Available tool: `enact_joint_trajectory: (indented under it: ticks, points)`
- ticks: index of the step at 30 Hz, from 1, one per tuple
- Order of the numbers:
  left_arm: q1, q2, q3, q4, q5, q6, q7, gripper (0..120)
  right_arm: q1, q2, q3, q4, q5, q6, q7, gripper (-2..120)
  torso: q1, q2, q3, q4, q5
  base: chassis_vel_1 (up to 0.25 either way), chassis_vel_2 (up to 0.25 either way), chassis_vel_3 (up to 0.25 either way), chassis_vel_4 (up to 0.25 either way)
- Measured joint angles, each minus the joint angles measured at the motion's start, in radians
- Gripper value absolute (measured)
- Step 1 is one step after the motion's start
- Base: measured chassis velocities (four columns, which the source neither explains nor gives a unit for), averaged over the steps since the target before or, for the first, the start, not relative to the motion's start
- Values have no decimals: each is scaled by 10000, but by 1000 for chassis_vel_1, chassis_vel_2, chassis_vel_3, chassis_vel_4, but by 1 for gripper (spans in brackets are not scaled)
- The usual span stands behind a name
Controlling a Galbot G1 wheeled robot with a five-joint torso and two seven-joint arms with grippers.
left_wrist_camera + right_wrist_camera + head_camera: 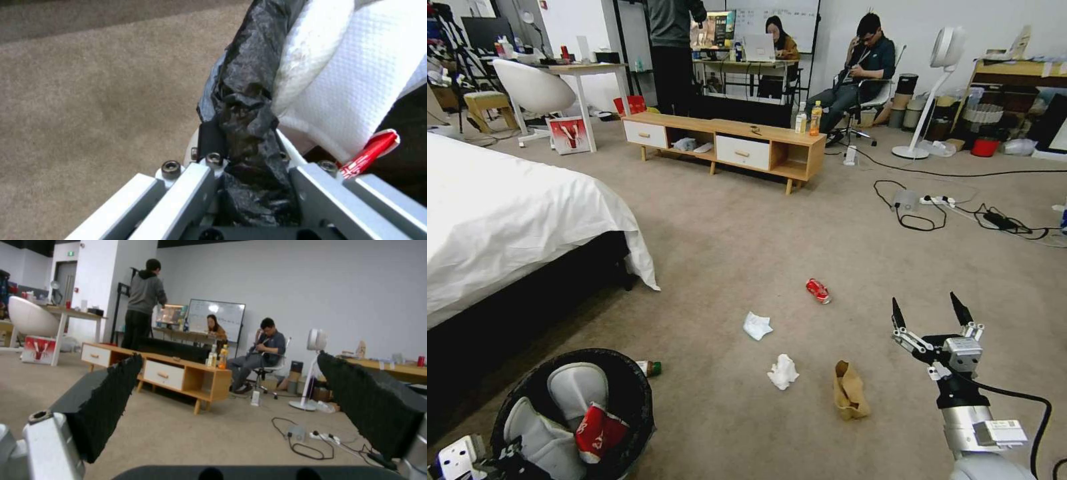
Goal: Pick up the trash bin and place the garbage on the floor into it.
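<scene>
at lower left, left gripper clamps trash bin rim; right gripper gapes above carpet.

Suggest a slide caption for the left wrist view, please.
Left gripper shut on the black-bag-lined rim of the round plastic trash bin, above beige carpet.

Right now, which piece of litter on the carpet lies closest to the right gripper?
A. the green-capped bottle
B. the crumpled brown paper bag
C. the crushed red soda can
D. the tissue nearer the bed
B: in the head view the crumpled brown paper bag lies just left of the open right gripper, nearer than the crushed red soda can, either tissue, or the green-capped bottle beside the trash bin.
</scene>
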Motion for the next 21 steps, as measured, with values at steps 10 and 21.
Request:
enact_joint_trajectory:
  ticks: [10, 21]
  points:
    - [14, 57, -101, -10, -102, 0, -69, 3, -56, -79, 45, 16, -19, 4, -23, 100, 0, 0, 0, 3, -9, -14, -11, 11, 17]
    - [-4, -22, -60, -65, -183, 0, -152, 3, 6, 46, -28, 21, -60, -13, -38, 100, 0, 0, 0, 1, -7, 0, 0, 0, 0]
